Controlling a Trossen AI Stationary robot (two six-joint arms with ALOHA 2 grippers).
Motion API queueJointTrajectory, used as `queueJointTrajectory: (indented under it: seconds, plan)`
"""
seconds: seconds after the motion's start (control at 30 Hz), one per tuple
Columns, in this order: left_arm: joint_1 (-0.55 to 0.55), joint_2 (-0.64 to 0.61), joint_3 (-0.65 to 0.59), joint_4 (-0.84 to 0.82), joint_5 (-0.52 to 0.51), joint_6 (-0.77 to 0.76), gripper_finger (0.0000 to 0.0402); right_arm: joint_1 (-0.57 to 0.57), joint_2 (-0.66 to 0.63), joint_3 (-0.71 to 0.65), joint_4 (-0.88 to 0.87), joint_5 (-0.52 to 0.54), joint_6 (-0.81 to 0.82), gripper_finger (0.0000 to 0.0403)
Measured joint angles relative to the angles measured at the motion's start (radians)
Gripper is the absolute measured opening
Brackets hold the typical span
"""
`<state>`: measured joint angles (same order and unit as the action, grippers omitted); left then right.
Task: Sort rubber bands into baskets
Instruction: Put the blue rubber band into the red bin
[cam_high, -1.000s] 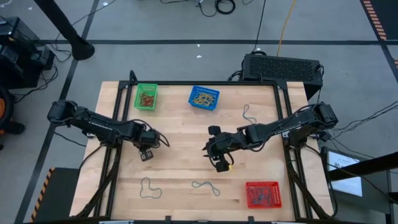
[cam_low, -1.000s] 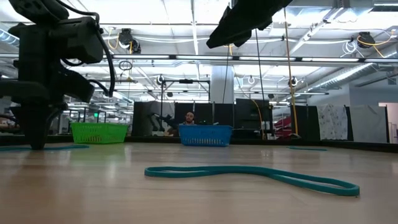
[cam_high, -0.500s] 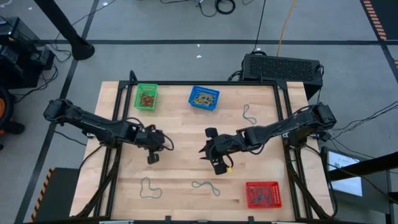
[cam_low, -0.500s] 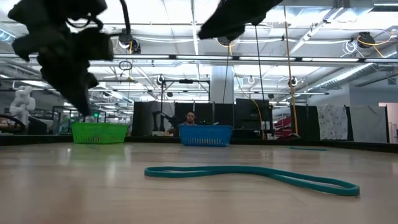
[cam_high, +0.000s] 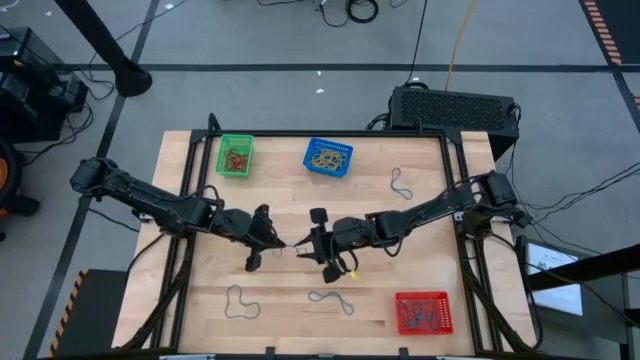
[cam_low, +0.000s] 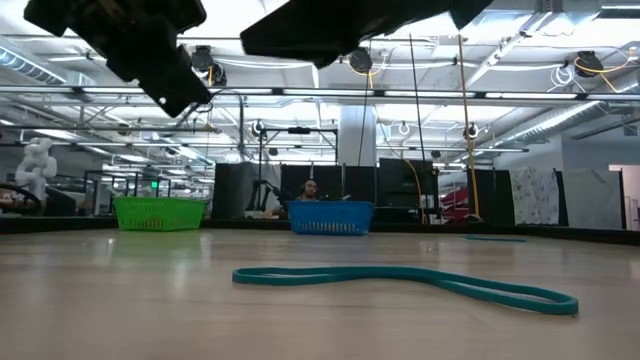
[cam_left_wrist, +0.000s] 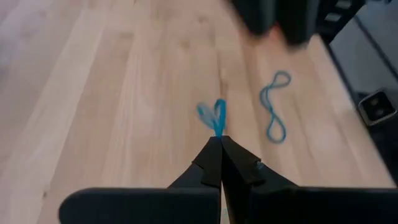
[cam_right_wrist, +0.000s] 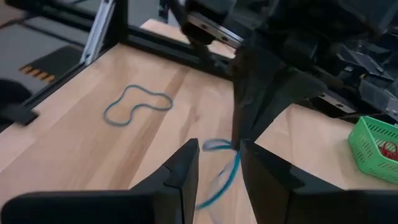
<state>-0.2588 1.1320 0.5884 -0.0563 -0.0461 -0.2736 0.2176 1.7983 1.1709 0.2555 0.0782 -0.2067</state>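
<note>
Wooden tabletop (cam_high: 300, 190) seen from above, with the green basket (cam_high: 236, 156) and blue basket (cam_high: 328, 157) along its far edge and the red basket (cam_high: 423, 312) at the near right corner. Taking the blue basket as landmark, both arms meet well nearer than it, about mid-table. Left gripper (cam_left_wrist: 220, 138): jaws closed on one end of a blue rubber band (cam_left_wrist: 214, 117), which hangs slack beyond the tips above the wood. Right gripper (cam_right_wrist: 219, 149): jaws parted, standing either side of the same band (cam_right_wrist: 225, 168); whether they touch it cannot be told, as the band is blurred there. Three more bands lie loose: one (cam_high: 401, 184) near the blue basket on its right, one (cam_high: 331, 299) just left of the red basket, and another (cam_high: 241, 302) further left along the near edge. In the level view the near band (cam_low: 400, 277) lies flat as a limp ribbon. Handling, as a judgement: the bands are very light, soft and stretchy, and give no stiff edge, so a pinch across a single strand should hold, while a loose grip may let the loop slip or snap away.
</note>
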Motion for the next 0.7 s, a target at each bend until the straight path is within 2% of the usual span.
queueJointTrajectory:
  seconds: [0.33,0.7]
  plan:
    - [0.0,0.0,0.0,0.058,0.004,0.02,0.0002,-0.036,0.074,0.0,0.106,0.0,0.089,0.0111]
    - [0.0,0.0,0.0,0.076,0.005,0.028,0.0002,-0.048,0.1,0.0,0.145,-0.001,0.091,0.0111]
